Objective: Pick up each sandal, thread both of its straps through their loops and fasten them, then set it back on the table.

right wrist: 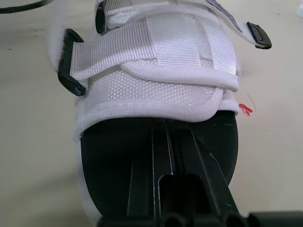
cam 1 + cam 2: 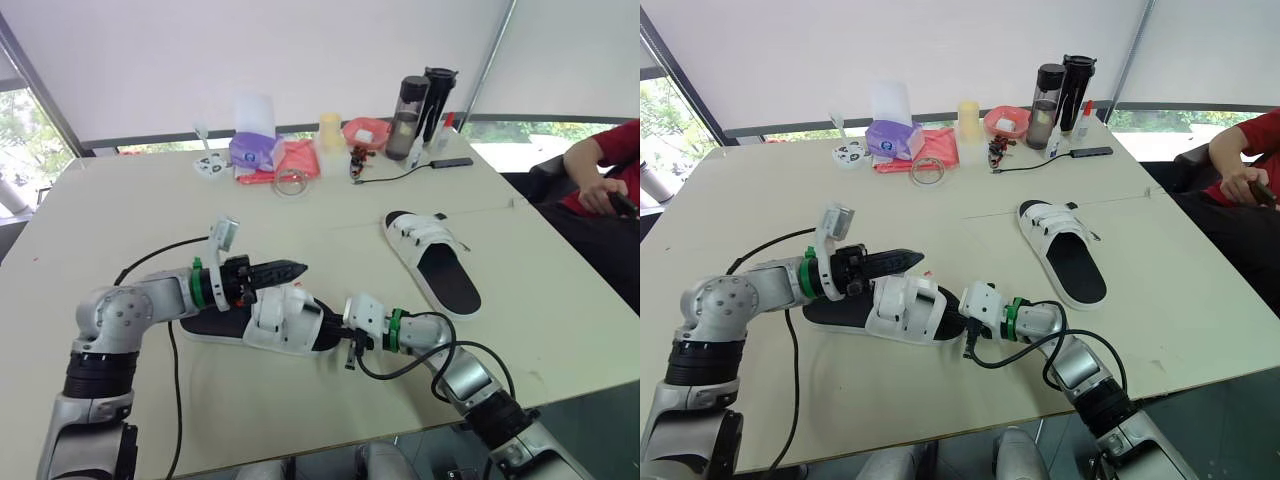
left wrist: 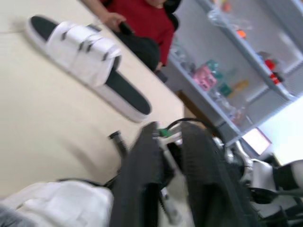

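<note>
The near sandal (image 2: 283,318), white straps over a black footbed, lies flat on the table (image 2: 130,200) in front of me. My left gripper (image 2: 298,268) hovers just above its far side, pointing right, its fingers (image 3: 142,175) a little apart and empty. My right gripper (image 1: 165,124) is shut and rests on the sandal's black footbed (image 1: 109,156), tips at the edge of the white upper (image 1: 161,61); both straps there lie across the upper beside their black loops. The second sandal (image 2: 432,258) lies further right, straps across its upper.
Along the table's far edge stand a tissue pack (image 2: 256,150), a tape roll (image 2: 292,183), a cup (image 2: 329,131), a red bowl (image 2: 364,133) and two dark bottles (image 2: 420,105). A person in red (image 2: 610,170) sits at the right. A black cable (image 2: 170,360) trails near my left arm.
</note>
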{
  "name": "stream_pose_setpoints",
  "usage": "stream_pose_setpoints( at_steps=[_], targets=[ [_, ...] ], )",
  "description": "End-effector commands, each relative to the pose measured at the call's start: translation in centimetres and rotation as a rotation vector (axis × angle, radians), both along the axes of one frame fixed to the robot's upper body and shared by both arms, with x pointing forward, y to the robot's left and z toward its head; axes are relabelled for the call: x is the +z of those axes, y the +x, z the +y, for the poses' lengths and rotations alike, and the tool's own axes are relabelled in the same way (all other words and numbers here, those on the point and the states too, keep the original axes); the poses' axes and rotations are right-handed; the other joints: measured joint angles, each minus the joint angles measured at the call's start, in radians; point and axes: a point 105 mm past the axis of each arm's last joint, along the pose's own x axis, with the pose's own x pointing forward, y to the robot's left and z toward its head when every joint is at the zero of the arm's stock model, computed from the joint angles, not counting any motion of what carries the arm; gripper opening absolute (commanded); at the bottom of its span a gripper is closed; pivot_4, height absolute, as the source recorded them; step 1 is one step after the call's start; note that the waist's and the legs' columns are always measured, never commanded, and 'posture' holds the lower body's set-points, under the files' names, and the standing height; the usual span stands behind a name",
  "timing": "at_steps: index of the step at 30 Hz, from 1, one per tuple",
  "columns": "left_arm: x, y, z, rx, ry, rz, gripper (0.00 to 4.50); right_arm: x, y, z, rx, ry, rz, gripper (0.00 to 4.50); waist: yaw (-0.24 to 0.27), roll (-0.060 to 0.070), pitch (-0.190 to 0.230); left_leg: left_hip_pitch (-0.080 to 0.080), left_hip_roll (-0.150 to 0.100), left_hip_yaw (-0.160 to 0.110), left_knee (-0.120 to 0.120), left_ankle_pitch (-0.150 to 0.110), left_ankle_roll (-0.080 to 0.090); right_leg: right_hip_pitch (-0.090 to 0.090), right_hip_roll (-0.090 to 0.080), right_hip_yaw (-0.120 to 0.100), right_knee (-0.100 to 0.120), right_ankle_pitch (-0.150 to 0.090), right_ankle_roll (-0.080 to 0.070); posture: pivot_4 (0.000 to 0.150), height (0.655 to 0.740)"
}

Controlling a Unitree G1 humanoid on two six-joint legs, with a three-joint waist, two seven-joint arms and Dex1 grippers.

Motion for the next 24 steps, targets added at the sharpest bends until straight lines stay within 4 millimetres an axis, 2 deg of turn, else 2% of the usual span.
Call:
stream_pose_setpoints(
  at_steps=[1,4,8,10,16,18,21,24],
  targets=[
    [1.3,0.4,0.1,0.016,-0.005,-0.066,2.78,-8.3,-1.0,-4.9,-0.165,-0.256,0.248,0.0,0.003,0.0,0.0,0.0,0.0,0.0,0.0,0.0,0.0,0.0,0.0,0.0,0.0,0.001,0.0,0.15,0.74],
    [2.2,0.1,0.3,-0.017,0.052,-0.18,4.21,-8.3,-1.0,-5.0,-0.171,-0.254,0.25,0.0,0.008,0.0,0.0,0.0,0.0,0.0,0.0,0.0,0.0,-0.001,0.0,0.0,0.0,0.001,0.0,0.15,0.74],
    [1.5,0.3,0.8,-0.037,0.385,-0.549,4.21,-8.3,-1.0,-5.3,-0.18,-0.254,0.252,0.0,0.012,0.001,-0.001,-0.001,0.001,0.0,0.0,0.0,0.0,-0.002,0.0,0.0,-0.002,0.002,-0.002,0.15,0.74],
    [0.9,0.0,1.1,-0.076,0.491,-0.707,4.21,-8.3,-1.1,-5.5,-0.181,-0.256,0.254,0.0,0.012,0.003,-0.001,-0.002,0.001,0.001,0.0,0.0,0.0,-0.002,-0.001,0.0,-0.004,0.002,-0.002,0.15,0.74],
    [-3.1,-1.1,3.4,-0.279,0.784,-1.171,4.21,-8.5,-1.2,-5.5,-0.181,-0.258,0.26,0.0,0.014,0.007,-0.002,-0.004,0.001,0.002,0.0,0.0,0.0,-0.005,-0.001,0.0,-0.005,0.002,-0.002,0.15,0.74],
    [-4.1,-1.4,4.0,-0.311,0.807,-1.27,4.21,-8.5,-1.2,-5.5,-0.179,-0.257,0.26,0.0,0.016,0.008,-0.001,-0.006,0.001,0.002,0.0,0.0,0.0,-0.007,-0.002,0.0,-0.005,0.002,-0.002,0.15,0.74],
    [-5.3,-2.4,4.8,-0.33,0.805,-1.511,4.21,-8.7,-1.3,-5.5,-0.174,-0.26,0.263,0.0,0.017,0.009,-0.001,-0.006,0.001,0.003,0.0,0.0,0.0,-0.007,-0.002,0.0,-0.004,0.002,-0.002,0.15,0.74],
    [-5.4,-3.5,4.3,-0.304,0.717,-1.746,4.21,-8.8,-1.3,-5.3,-0.17,-0.26,0.265,0.0,0.019,0.009,-0.001,-0.006,0.001,0.003,0.0,0.0,0.0,-0.007,-0.003,0.0,-0.004,0.002,-0.002,0.15,0.74]
  ],
)
